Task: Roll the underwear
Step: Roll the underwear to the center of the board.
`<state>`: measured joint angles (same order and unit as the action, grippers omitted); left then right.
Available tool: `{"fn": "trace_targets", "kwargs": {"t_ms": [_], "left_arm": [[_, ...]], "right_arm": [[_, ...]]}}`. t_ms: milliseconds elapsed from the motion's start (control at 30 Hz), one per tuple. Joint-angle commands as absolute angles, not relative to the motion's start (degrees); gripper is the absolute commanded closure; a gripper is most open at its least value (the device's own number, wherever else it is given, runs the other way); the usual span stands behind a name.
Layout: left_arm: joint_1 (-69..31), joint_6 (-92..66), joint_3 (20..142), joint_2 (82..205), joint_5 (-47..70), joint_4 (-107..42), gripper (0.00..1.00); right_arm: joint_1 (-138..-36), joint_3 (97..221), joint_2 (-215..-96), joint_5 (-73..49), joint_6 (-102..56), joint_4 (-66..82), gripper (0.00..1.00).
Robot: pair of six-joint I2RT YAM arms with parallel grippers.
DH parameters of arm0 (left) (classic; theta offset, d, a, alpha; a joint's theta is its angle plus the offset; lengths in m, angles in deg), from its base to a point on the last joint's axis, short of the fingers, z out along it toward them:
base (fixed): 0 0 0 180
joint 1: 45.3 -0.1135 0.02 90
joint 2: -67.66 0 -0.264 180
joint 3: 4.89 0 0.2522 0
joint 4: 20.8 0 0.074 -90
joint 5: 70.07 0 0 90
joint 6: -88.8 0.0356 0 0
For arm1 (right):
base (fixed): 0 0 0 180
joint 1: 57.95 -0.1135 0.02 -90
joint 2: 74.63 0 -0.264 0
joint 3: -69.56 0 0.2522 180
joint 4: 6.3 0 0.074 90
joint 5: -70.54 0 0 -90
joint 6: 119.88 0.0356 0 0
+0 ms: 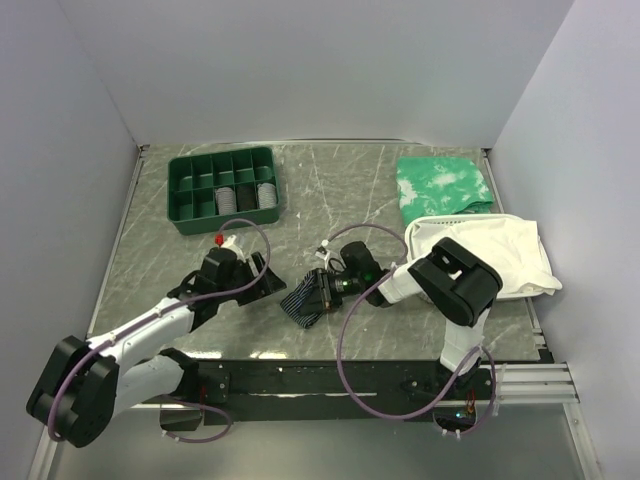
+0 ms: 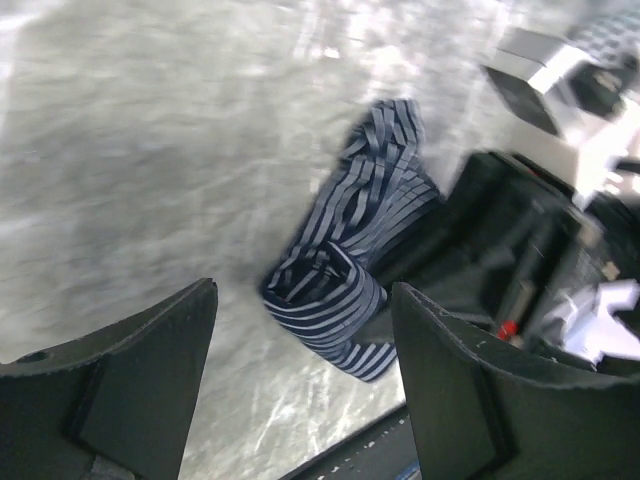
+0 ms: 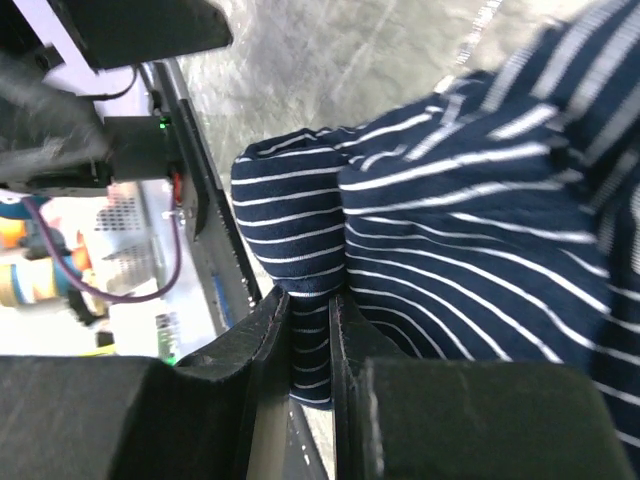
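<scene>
Underwear (image 1: 303, 302) between left hand (image 1: 266, 280) and right hand (image 1: 323, 290)

Robotics lab cell: white partition walls (image 1: 300, 70), marbled tabletop (image 1: 330, 190), black mounting rail (image 1: 300, 385), exposed cabling (image 1: 340, 355).

Two robot arms seen from above, both reaching toward the middle of the frame. The left arm (image 1: 140, 330) stretches low from the lower left, and the left pincer (image 1: 262, 278) has its fingers spread wide. The right arm (image 1: 455, 285) folds at the elbow on the right, forearm pointing left. The right pincer (image 1: 317, 292) is nearly closed, pinching a fold of the underwear (image 1: 299, 304).
</scene>
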<state>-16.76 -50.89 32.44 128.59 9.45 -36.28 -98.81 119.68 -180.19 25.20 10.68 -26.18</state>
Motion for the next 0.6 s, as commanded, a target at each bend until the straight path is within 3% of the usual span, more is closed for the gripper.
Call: {"fn": "trace_targets", "kwargs": {"t_ms": [0, 567], "left_arm": [[-16.12, -51.29, 29.61, 127.34, 3.67, -26.22, 0.24], [-9.88, -59.20, 26.53, 133.31, 11.57, -23.31, 0.24]], "right_arm": [[-96.71, 119.26, -183.35, 26.32, 11.96, -23.30, 0.88], [-95.83, 122.52, -187.05, 27.20, 13.63, -22.15, 0.85]]}}
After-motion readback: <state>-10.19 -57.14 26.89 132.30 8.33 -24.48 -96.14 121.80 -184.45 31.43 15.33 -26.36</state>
